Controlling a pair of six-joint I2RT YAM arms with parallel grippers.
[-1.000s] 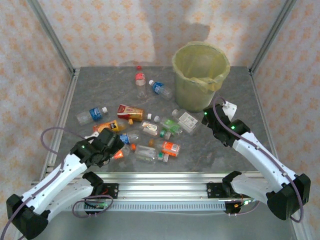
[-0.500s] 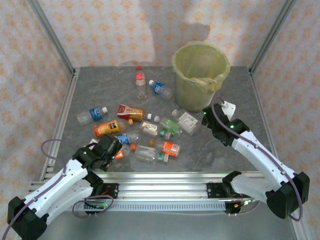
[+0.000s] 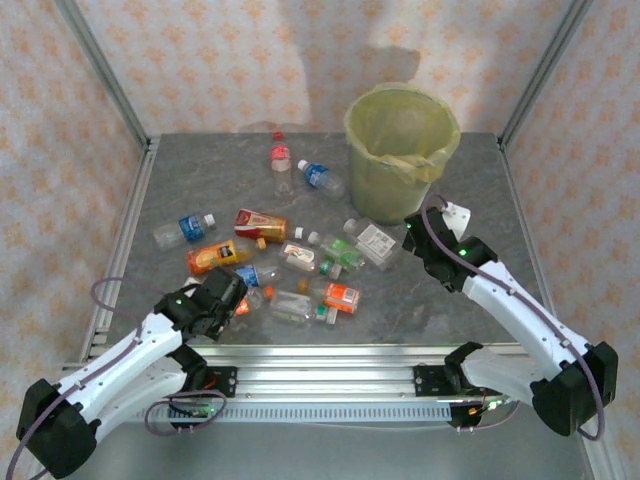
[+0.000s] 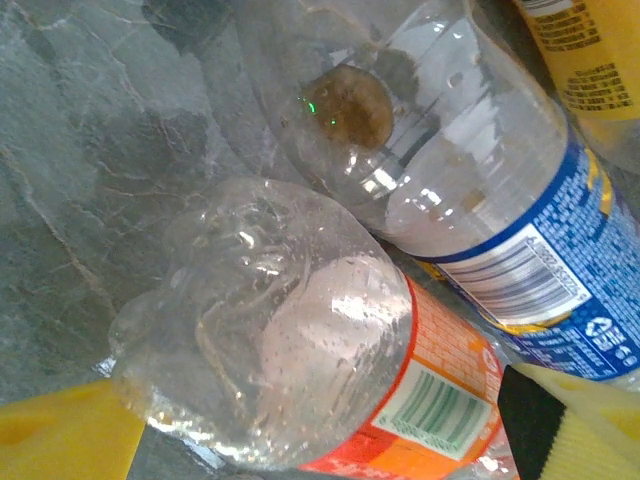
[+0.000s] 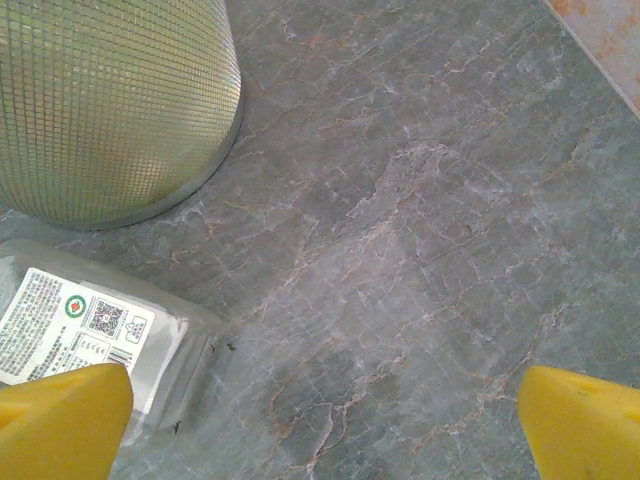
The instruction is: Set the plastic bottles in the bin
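Two bottles lie at the left gripper (image 3: 227, 294), well apart from the bin (image 3: 385, 188) on its near-left side: an orange-labelled bottle (image 4: 300, 360) and a blue-labelled bottle (image 4: 500, 230) just beside it. The gripper's yellow fingers stand apart with the orange-labelled one between them. Whether the pads press on it I cannot tell. The rest of the plastic bottles (image 3: 300, 255), about a dozen in all, lie scattered on their sides on the grey table (image 5: 420, 200), left and near-left of the bin, none inside it. The right gripper (image 5: 320, 430) hangs just in front of the bin, jaws spread wide over bare table, a flat white-labelled bottle (image 5: 80, 330) by one finger. The bin stands upright at the far right.
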